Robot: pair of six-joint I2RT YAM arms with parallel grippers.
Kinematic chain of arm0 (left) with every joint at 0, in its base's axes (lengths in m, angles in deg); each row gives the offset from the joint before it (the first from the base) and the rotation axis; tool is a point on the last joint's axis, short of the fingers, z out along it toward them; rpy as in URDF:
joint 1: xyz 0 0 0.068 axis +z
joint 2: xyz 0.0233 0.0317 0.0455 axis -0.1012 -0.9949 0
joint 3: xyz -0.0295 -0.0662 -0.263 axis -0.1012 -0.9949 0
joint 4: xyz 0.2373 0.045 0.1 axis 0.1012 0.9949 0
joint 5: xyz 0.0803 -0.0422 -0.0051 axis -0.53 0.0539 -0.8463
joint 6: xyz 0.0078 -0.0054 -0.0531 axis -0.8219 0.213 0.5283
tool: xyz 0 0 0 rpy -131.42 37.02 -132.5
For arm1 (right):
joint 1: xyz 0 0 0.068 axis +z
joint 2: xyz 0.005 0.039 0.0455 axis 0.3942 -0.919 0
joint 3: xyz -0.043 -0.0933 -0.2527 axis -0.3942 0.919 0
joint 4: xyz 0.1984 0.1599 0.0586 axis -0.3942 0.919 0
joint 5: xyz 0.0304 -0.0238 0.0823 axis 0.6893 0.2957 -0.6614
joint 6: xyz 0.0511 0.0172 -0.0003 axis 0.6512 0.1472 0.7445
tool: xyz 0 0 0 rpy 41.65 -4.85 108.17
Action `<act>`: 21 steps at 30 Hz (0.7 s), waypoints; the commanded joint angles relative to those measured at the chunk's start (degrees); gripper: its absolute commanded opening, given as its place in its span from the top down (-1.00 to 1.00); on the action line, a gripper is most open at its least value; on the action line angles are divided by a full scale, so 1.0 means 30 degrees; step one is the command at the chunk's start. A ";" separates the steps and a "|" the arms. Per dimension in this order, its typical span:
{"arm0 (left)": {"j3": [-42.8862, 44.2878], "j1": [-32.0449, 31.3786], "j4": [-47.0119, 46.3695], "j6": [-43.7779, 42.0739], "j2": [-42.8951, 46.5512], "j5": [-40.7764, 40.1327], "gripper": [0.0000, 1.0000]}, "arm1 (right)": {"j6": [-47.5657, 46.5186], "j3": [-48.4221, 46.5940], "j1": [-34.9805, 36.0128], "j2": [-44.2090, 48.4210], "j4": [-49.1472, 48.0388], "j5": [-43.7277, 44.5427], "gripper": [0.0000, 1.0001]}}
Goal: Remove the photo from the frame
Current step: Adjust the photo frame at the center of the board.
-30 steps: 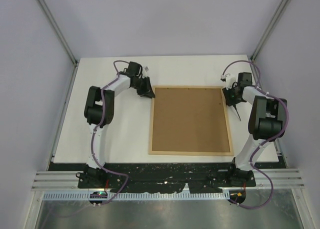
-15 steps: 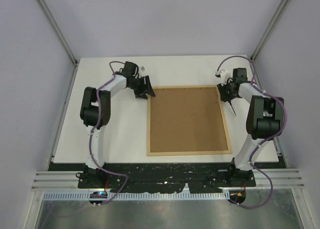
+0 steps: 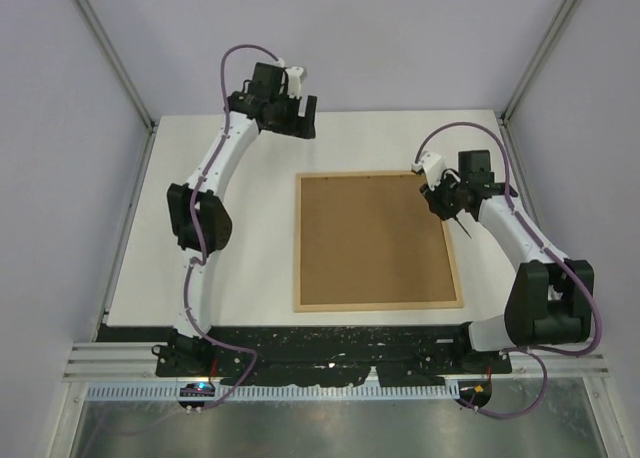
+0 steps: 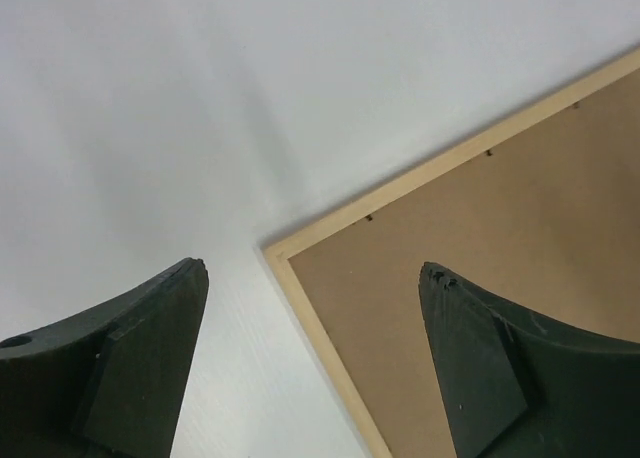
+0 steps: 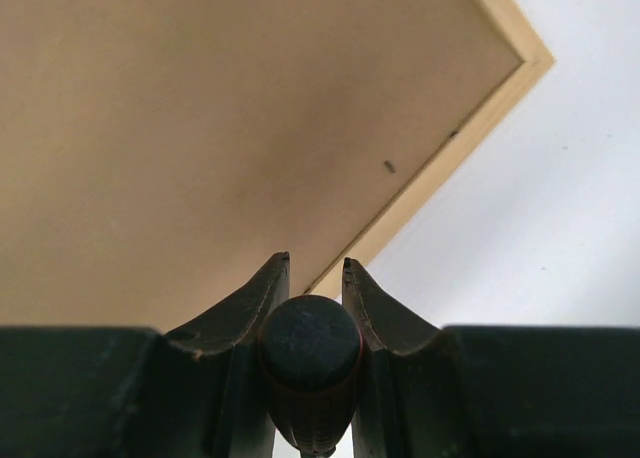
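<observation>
The frame (image 3: 375, 240) lies flat on the white table (image 3: 250, 268), its brown fibreboard back facing up. The left gripper (image 4: 312, 270) hangs high over the frame's far left corner, its jaws spread wide with nothing between them. The right gripper (image 5: 314, 261) sits over the frame's far right corner, its jaws narrowed around the dark, red-rimmed handle of a screwdriver (image 5: 310, 353).
</observation>
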 commanded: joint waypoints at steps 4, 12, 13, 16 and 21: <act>0.0060 -0.2049 0.1576 -0.5289 -0.1595 -0.6906 -0.99 | -0.2981 0.2927 0.1300 0.3039 0.1385 0.0083 0.84; 0.0411 -0.3632 0.1077 -0.8454 -0.2884 -1.1012 -0.99 | -0.3627 0.5010 0.2793 0.3864 0.1533 0.2511 0.84; 0.0411 -0.3721 0.1077 -0.8572 -0.2972 -1.1014 -0.99 | -0.3685 0.5302 0.2883 0.3864 0.1387 0.2777 0.84; 0.0557 -0.3897 0.1193 -0.8865 -0.3148 -1.0810 -0.99 | -0.3686 0.5831 0.3380 0.3572 0.0742 0.4532 0.85; 0.0150 -0.4395 0.1808 -0.9627 -0.3031 -0.9376 -0.99 | -0.3862 0.6447 0.3528 0.2606 -0.0488 0.7024 0.84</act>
